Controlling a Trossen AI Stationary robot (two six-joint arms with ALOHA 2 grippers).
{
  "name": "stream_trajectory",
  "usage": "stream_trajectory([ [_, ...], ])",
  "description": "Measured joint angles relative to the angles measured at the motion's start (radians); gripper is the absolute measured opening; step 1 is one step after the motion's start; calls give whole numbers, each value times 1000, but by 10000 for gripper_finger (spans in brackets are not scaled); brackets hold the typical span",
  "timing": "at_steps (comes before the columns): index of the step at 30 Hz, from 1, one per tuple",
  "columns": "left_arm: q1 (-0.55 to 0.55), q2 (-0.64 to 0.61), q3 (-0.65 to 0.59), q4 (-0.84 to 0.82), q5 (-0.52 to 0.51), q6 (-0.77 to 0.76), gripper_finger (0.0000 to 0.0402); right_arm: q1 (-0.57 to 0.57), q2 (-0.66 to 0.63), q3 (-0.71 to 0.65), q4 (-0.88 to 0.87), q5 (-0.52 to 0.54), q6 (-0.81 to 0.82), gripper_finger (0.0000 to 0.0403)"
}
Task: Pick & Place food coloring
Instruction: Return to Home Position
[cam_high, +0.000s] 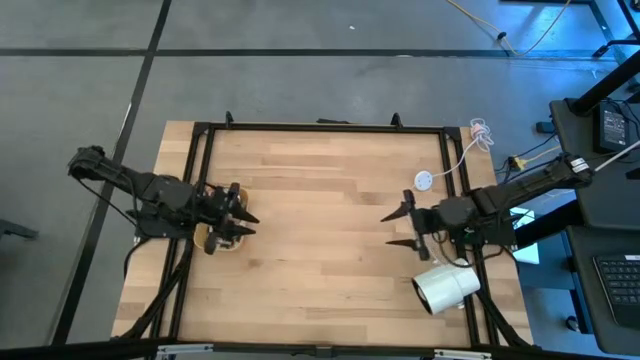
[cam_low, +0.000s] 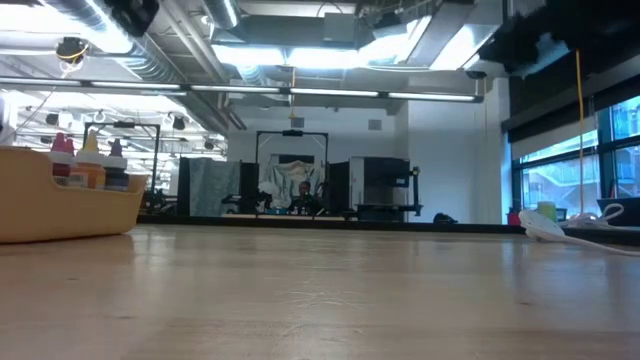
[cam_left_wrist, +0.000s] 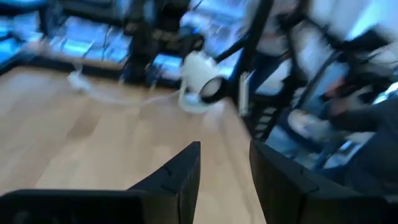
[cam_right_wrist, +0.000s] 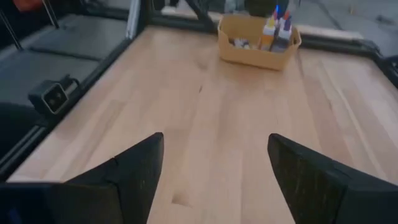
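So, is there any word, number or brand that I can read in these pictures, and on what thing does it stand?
No text can be read anywhere.
Bottles in the bin: labels too blurred to read.
White cylinder: no writing shows.

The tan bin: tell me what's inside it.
Inside the tan bin are food coloring bottles, a few with caps above the rim. Its wall hides their lower parts and the floor, so no count is possible.
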Motion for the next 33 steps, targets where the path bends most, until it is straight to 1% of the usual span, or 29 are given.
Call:
stream_trajectory([
  [2,45,-59,-80,86,62,23,133,2,-58,-74,79,-1,-6,289],
  [4,97,-118,-147,95,101,27,134,-4,-114,-131,130,-6,-3,289],
  [8,200,-258,-210,97,178,70,136,-40,-215,-191,122,-8,9,289],
  [13,296,-436,-283,99,265,107,136,-70,-347,-220,69,-17,4,289],
  [15,316,-499,-326,105,278,98,135,-78,-395,-232,68,-27,5,289],
  [20,350,-601,-418,112,275,90,132,-97,-489,-290,72,-42,11,289],
  [23,362,-603,-444,138,281,87,134,-107,-531,-323,76,-42,28,289],
  [26,367,-597,-478,201,288,88,136,-110,-571,-344,83,-43,33,289],
  [30,377,-603,-535,254,289,79,136,-110,-621,-349,75,-44,23,289],
  [33,386,-601,-544,272,305,70,134,-110,-657,-349,56,-56,0,289],
])
